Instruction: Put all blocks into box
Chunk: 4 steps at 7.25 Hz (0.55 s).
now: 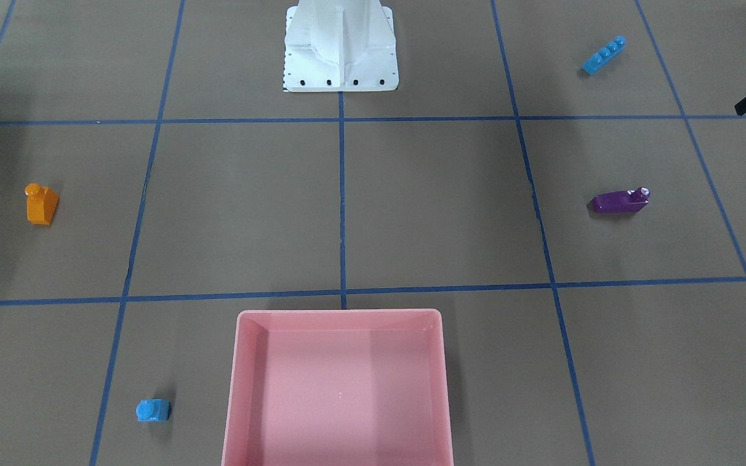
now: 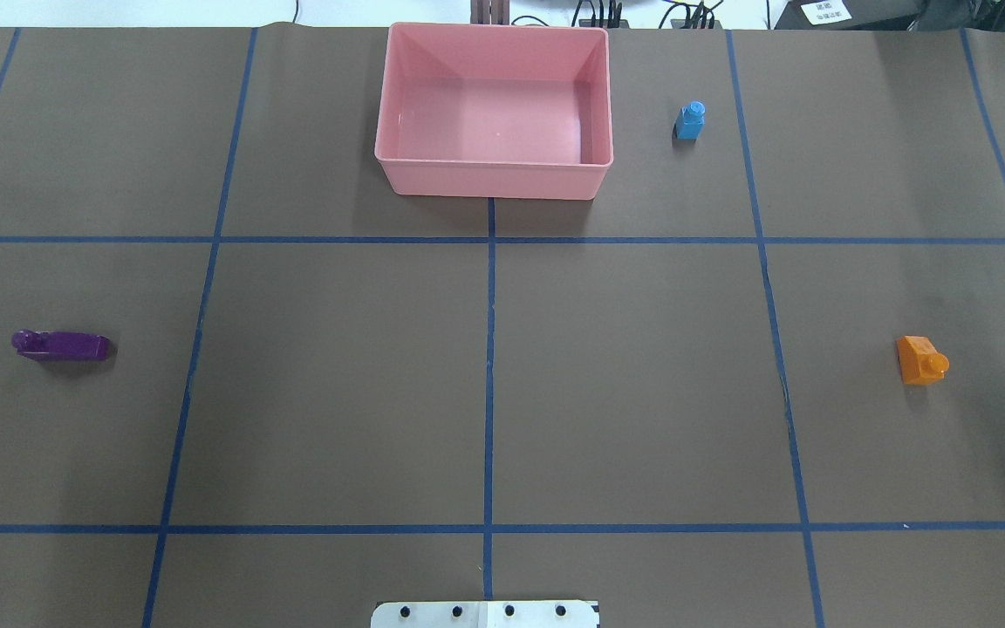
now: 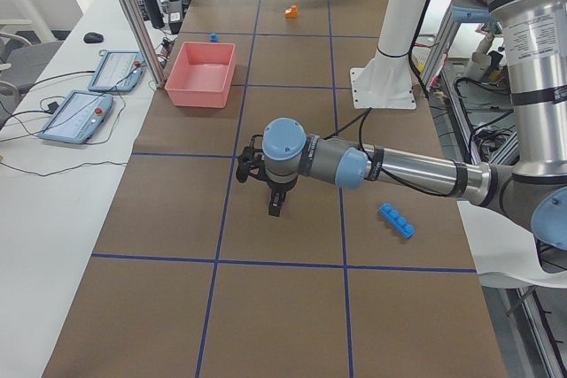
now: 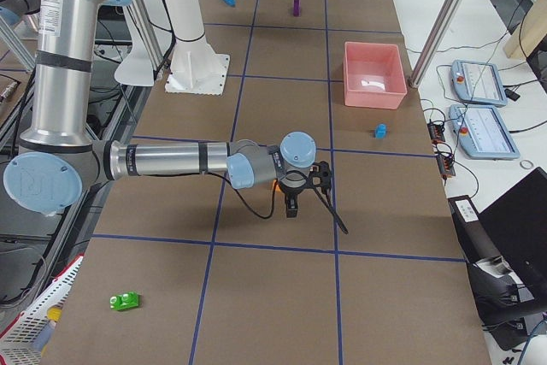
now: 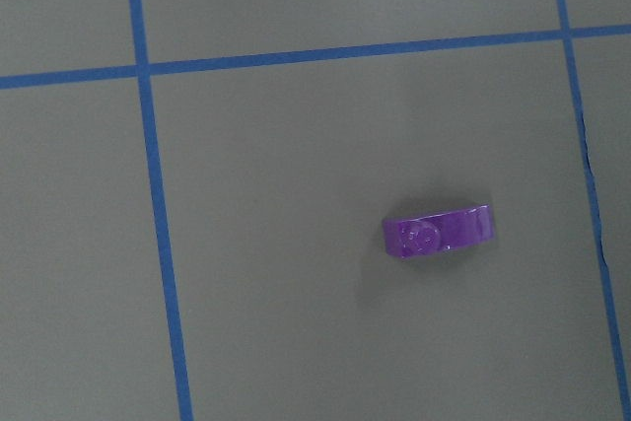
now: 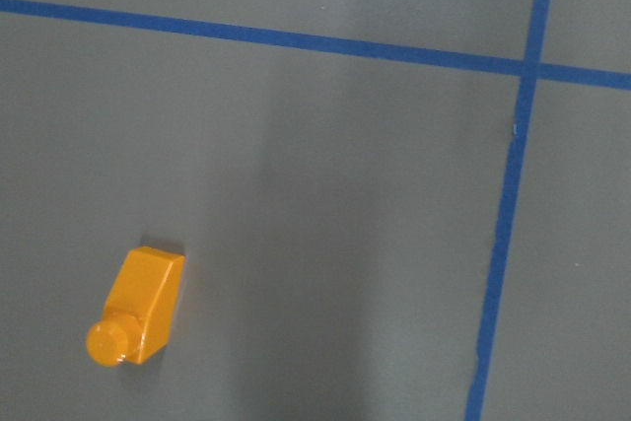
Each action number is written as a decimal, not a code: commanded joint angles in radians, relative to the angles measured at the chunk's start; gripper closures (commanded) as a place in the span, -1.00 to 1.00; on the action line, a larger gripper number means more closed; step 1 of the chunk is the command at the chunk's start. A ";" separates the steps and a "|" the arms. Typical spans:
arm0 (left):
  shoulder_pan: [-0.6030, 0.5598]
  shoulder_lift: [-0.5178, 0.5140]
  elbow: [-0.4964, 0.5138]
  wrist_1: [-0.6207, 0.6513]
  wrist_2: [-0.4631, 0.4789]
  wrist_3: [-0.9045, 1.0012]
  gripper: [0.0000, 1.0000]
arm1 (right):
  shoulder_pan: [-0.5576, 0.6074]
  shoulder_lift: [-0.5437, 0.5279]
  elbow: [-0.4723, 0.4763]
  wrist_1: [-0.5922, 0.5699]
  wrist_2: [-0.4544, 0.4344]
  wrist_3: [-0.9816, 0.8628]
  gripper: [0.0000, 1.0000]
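Down below the left fingers (image 3: 275, 206) lies the purple block (image 5: 437, 232); they are spread wide open.

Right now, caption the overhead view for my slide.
Empty pink box; purple block, orange block and small blue block scattered outside it.

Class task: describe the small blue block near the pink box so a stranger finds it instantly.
Start at the pink box on the far table edge in the overhead view. Just right of it, not touching, sits the small blue block. It has one stud, unlike the long blue four-stud block.
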State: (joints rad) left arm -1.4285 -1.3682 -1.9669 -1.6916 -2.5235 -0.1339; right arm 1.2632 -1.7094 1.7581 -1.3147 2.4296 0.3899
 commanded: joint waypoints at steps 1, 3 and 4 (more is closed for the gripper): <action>0.043 -0.043 0.005 -0.002 0.006 -0.033 -1.00 | -0.214 0.027 -0.002 0.139 -0.108 0.359 -1.00; 0.052 -0.048 0.005 0.000 0.035 -0.035 -1.00 | -0.287 0.068 -0.029 0.152 -0.147 0.446 -1.00; 0.052 -0.048 0.005 0.000 0.040 -0.036 -1.00 | -0.301 0.071 -0.049 0.154 -0.147 0.445 -1.00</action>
State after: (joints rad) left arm -1.3779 -1.4145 -1.9621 -1.6922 -2.4931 -0.1686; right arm 0.9887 -1.6497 1.7311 -1.1671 2.2902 0.8158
